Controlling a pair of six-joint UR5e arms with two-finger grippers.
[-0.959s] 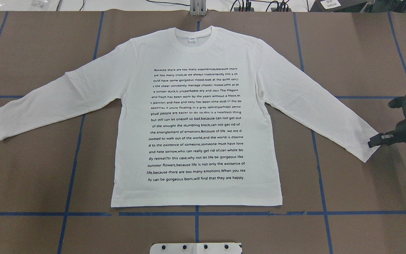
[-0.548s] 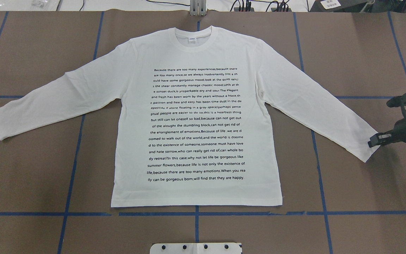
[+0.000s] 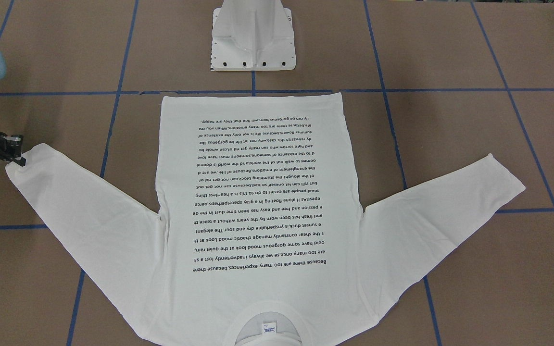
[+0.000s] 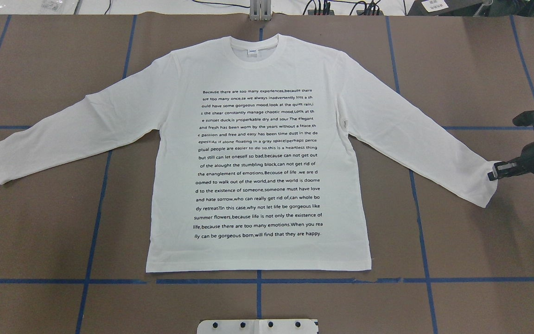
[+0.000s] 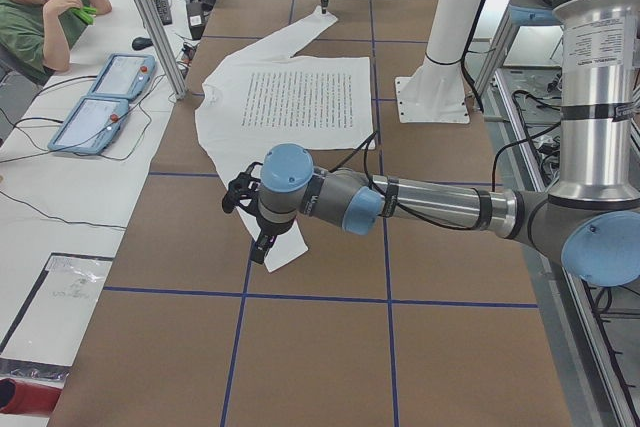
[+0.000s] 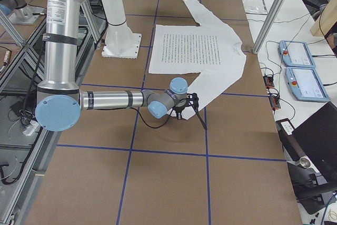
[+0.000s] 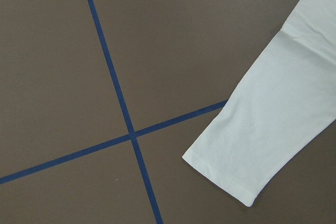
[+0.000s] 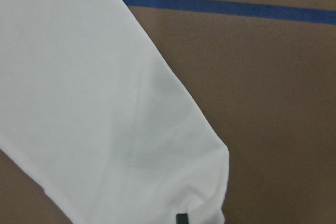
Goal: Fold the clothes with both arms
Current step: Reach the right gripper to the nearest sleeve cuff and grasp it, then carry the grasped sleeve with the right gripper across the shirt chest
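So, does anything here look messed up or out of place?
Nothing really. The shirt lies flat, print up, sleeves spread. Only one cuff puckers slightly where the right gripper pinches its corner.

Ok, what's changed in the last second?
The right hand has shifted slightly away from the robot, dragging the cuff it pinches along with it. The rest of the T-shirt lies flat as before, and the left sleeve is unmoved.
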